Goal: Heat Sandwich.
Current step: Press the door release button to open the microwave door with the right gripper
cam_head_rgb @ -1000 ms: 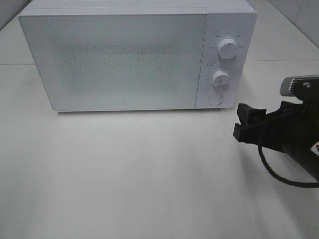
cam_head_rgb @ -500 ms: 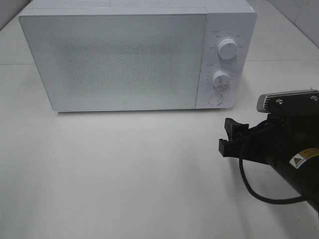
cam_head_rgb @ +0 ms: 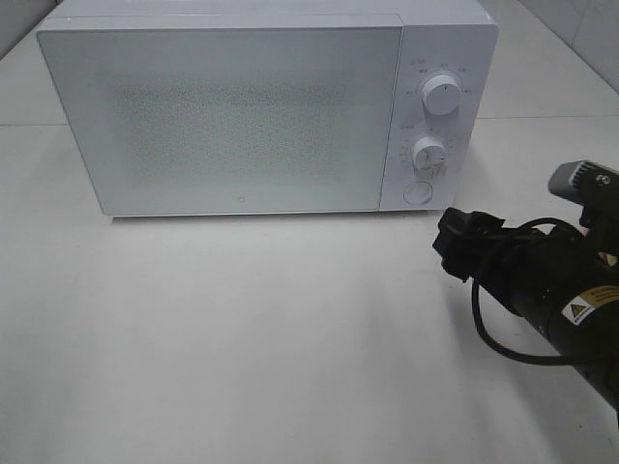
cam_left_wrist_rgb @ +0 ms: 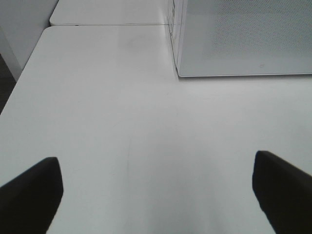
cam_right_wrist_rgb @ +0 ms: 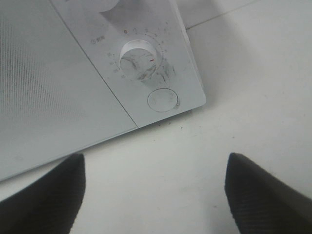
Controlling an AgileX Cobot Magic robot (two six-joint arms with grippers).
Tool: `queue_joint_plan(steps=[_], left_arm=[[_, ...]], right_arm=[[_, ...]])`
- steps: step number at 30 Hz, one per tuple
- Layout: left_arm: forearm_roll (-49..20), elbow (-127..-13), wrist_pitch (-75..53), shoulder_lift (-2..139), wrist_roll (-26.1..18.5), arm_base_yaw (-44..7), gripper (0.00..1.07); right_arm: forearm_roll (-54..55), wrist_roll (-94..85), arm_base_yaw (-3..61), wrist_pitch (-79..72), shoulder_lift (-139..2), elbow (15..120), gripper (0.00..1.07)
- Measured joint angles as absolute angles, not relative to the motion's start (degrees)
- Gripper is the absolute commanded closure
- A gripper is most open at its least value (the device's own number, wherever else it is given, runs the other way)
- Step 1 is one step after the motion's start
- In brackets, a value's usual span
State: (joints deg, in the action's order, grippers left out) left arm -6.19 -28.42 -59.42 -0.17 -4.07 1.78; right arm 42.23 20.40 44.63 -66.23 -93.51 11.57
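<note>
White surface (cam_head_rgb: 242, 338) holds a closed white microwave (cam_head_rgb: 242, 116); the right claw (cam_right_wrist_rgb: 155, 190) hovers near its round button (cam_right_wrist_rgb: 163, 100), spread wide and empty. Over by the microwave's other end, the left claw (cam_left_wrist_rgb: 156, 180) gapes wide too, holding nothing.

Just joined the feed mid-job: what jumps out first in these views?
The big white microwave at the back of the table dominates, its door shut and its knobs and round button on the right-hand panel. The right claw hangs open just in front of that panel's lower corner, while the left claw hangs open over the table.
</note>
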Motion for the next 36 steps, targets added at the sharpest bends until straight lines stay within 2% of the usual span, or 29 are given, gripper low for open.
queue_joint_plan(steps=[3, 8, 12, 16, 20, 21, 22, 25, 26, 27, 29, 36], left_arm=[[-6.2, -28.4, -59.4, -0.2, -4.1, 1.8, 0.05], [-6.2, -28.4, -59.4, -0.2, -4.1, 1.8, 0.05], [-6.2, -28.4, -59.4, -0.2, -4.1, 1.8, 0.05], [-6.2, -28.4, -59.4, -0.2, -4.1, 1.8, 0.05], [-6.2, -28.4, -59.4, -0.2, -4.1, 1.8, 0.05], [-6.2, -28.4, -59.4, -0.2, -4.1, 1.8, 0.05], [-6.2, -28.4, -59.4, -0.2, -4.1, 1.8, 0.05], [-6.2, -28.4, -59.4, -0.2, -4.1, 1.8, 0.05], [-6.2, -28.4, -59.4, -0.2, -4.1, 1.8, 0.05], [-6.2, -28.4, -59.4, -0.2, -4.1, 1.8, 0.05], [-6.2, -28.4, -59.4, -0.2, -4.1, 1.8, 0.05], [-6.2, -28.4, -59.4, -0.2, -4.1, 1.8, 0.05]], right_arm=[[42.3, 34.8, 44.6, -66.2, -93.5, 11.6, 0.31], [42.3, 46.0, 44.6, -66.2, -93.5, 11.6, 0.31], [42.3, 68.0, 44.6, -66.2, -93.5, 11.6, 0.31], [42.3, 74.6, 44.6, -66.2, -93.5, 11.6, 0.35], [42.3, 77.8, 44.6, -66.2, -93.5, 11.6, 0.46], [42.3, 78.0, 44.6, -66.2, -93.5, 11.6, 0.58], [42.3, 78.0, 44.6, -66.2, -93.5, 11.6, 0.58], [42.3, 78.1, 44.6, -65.8, -93.5, 11.6, 0.81], [42.3, 78.1, 44.6, -65.8, -93.5, 11.6, 0.97], [42.3, 78.1, 44.6, -65.8, -93.5, 11.6, 0.97], [42.3, 78.2, 44.6, -65.7, -93.5, 11.6, 1.07], [42.3, 78.8, 44.6, -64.8, -93.5, 11.6, 1.07]])
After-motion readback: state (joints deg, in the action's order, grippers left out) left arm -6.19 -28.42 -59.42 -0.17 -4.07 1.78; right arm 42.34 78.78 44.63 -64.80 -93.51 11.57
